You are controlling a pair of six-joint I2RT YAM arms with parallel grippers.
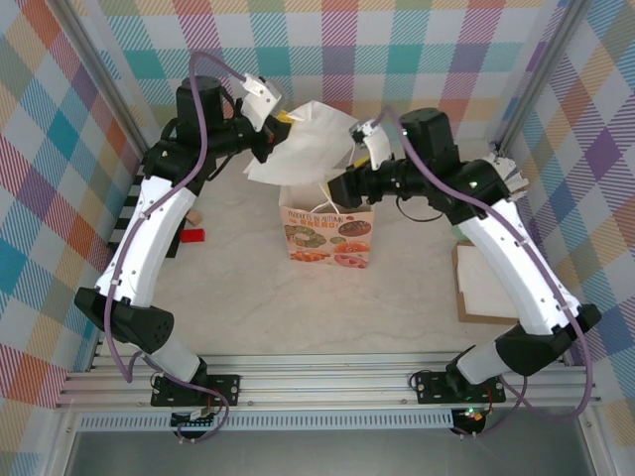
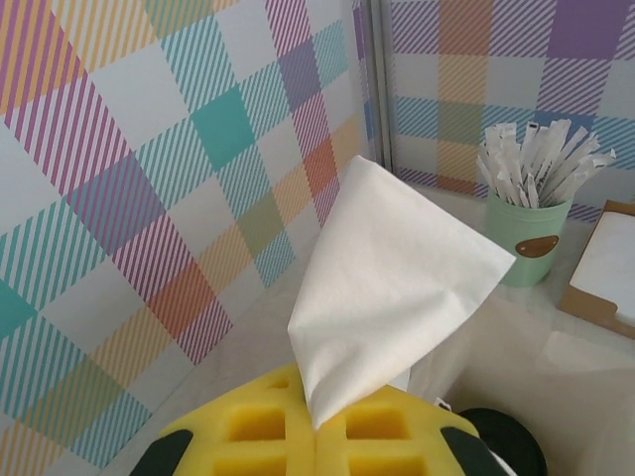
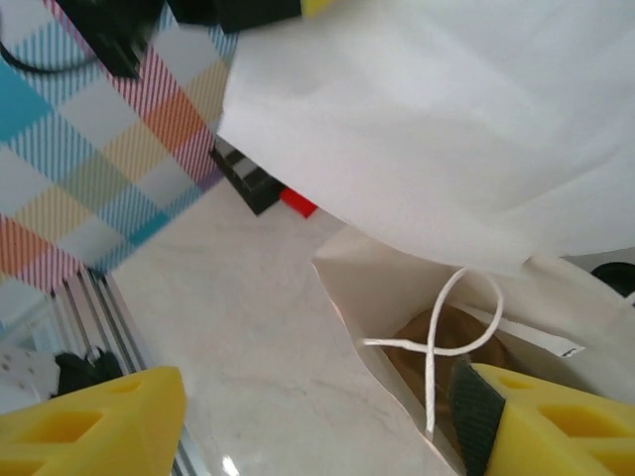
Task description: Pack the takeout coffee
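Left gripper [image 2: 317, 434]: yellow fingers [image 2: 253, 426] clamped on one corner of a white napkin [image 2: 397, 288]. The sheet fans up and out from the pinch.

Right gripper [image 3: 317, 416]: fingers spread wide with nothing between them. Bare table and the bag rim show through the gap.

Containers:
- Paper bag [image 1: 327, 238]: upright mid-table between the two arms, food prints on the near face. From above, the napkin is held up behind the mouth and leaves part of it in view.
- In the right wrist view the mouth is open, with a white cord handle [image 3: 437, 347] looped across it and something brown [image 3: 412, 332] low inside. Can't tell what that is.
- Takeout coffee [image 2: 504, 441]: its round black lid sits at the bottom right of the left wrist view, just beside the fingers and against a pale wall that looks like the bag's. Cup body is hidden. Can't confirm it's fully inside.
- Mint-green cup [image 2: 526, 243]: upright near the right wall, packed with white sticks [image 2: 541, 159].
- Wooden holder [image 2: 590, 305]: just in front of that cup, with a flat white stack in it.

Edges and room:
- Checked walls close in the back and both sides.
- The table [image 1: 298, 307] is open in front of the bag, down to the arm bases.
- A red block [image 1: 191, 235] sits beside a black striped object on the left, well apart from the bag.
- Both wrists crowd the bag mouth from either side, with little room above it.
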